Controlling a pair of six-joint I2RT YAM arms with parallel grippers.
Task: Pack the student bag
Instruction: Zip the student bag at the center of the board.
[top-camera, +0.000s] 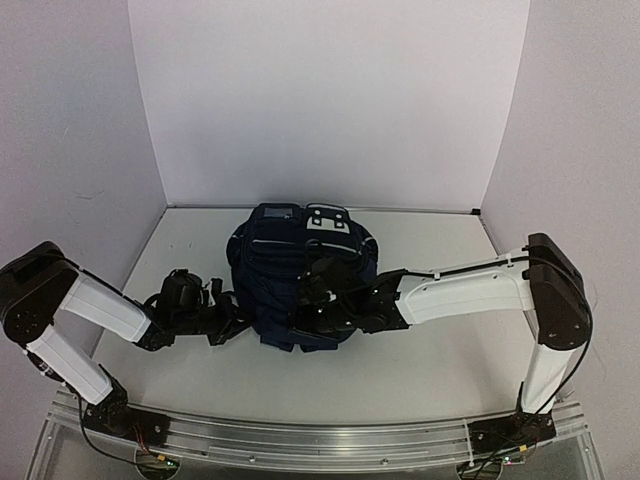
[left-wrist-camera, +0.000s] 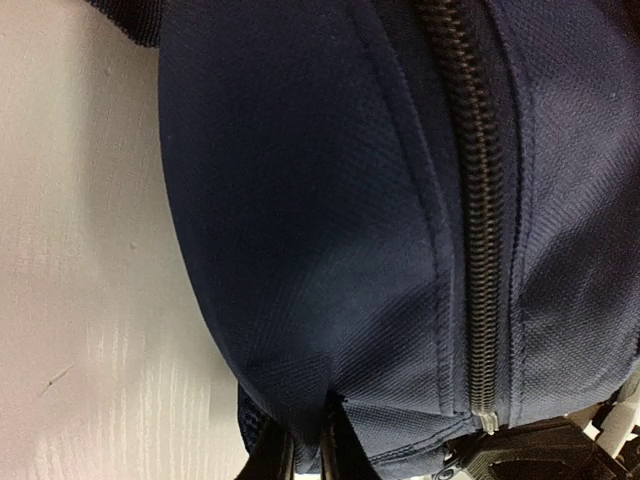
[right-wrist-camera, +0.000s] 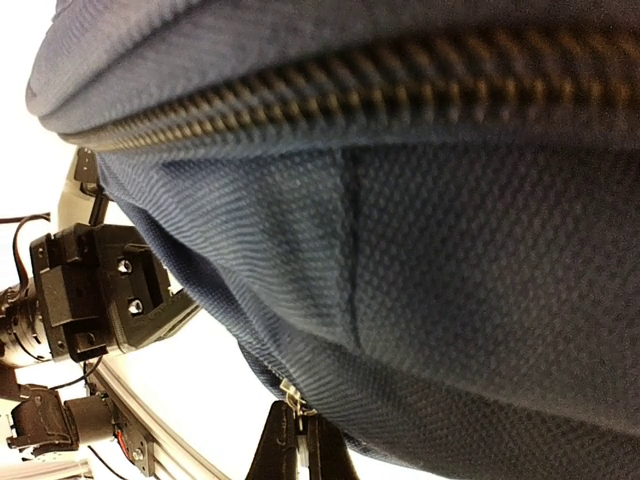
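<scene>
Student bag: navy, lying mid-surface, front pocket flap toward the back wall, near end toward the arm bases. Nothing else to pack is visible around it.

Zipper: the teeth read as meshed along the stretch both wrist views show. How far the closure runs cannot be told.

Left end effector: jaws narrow, pinching a fold of bag fabric on the bag's left flank, just beside the zipper line.

Right end effector: jaws narrow, tips apparently nipped on the small metal zipper pull at the bag's lower edge. The two end effectors sit close together.

Step, as judged: working the main zip, left arm anchoring cloth while right drives the slider. Whether this is opening or closing cannot be read from here.

Next move calls for a steady pull along the tooth line, following the bag's curve, with the left pinch holding against drag.

Room: bare surface on both flanks and in front. Walls close off the back and sides; the base rail bounds the near edge. The tight spot is between the two end effectors.
</scene>
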